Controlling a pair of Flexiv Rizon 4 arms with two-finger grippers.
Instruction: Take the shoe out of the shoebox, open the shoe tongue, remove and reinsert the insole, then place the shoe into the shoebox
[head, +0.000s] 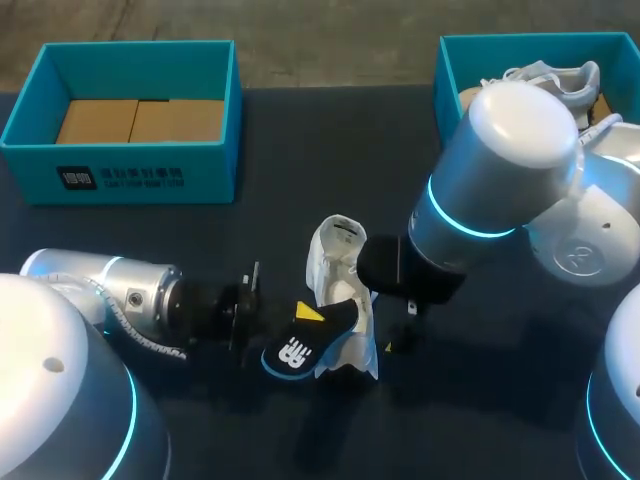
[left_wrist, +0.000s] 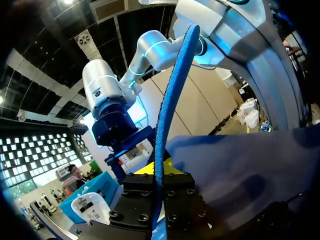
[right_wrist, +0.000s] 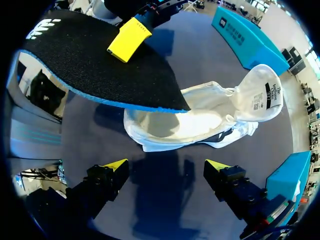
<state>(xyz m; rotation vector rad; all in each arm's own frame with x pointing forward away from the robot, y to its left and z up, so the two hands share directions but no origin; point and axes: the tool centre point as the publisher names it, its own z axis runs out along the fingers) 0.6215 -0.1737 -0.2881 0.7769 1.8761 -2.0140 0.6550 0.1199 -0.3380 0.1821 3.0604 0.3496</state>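
Two yellow-tipped fingers of the left gripper (head: 308, 316) pinch the black blue-edged insole (head: 298, 348) just below the frame's centre, over the white fabric shoe (head: 338, 262) lying mid-frame on the dark table (head: 300, 150). To the right of the shoe, the right gripper (right_wrist: 167, 167) hangs with its fingers spread wide.

We see a black insole (right_wrist: 100, 65) with a blue edge and white logo, a white shoe (right_wrist: 200, 117) ahead of our yellow fingertips (right_wrist: 116, 165), a teal shoebox (head: 130, 170) and a dark navy table (head: 300, 140).
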